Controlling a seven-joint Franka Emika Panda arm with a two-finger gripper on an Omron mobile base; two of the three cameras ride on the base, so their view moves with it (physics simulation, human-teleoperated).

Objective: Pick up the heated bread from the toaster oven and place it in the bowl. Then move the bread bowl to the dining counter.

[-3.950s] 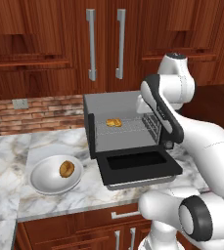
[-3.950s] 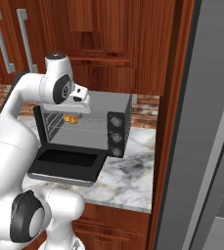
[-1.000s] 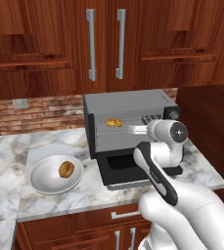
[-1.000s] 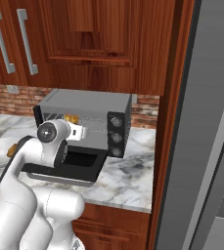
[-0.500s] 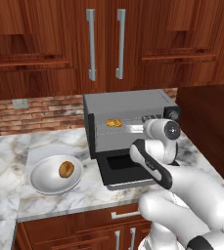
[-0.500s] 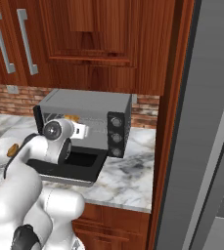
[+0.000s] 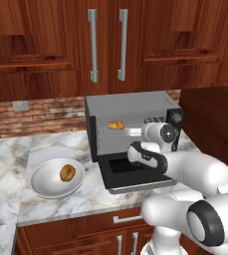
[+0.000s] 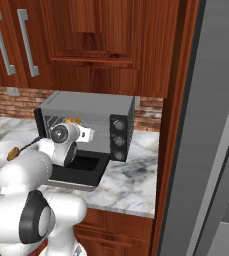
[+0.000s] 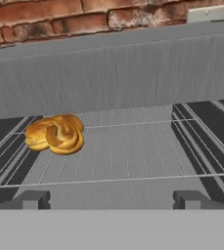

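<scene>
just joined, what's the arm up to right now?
The arm is reaching into the open toaster oven on the marble kitchen counter. The gripper is open, in front of the wire rack, holding nothing. The golden pastry lies on the rack, ahead and off to one side. The white bowl left of the oven holds a brown bun; no pastry in it.

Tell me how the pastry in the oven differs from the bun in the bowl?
The pastry is golden-yellow, flat and knotted; the bun is darker brown and rounder. The pastry lies on the wire rack inside the oven; the bun sits in the white bowl on the counter. Both are small baked goods.
</scene>
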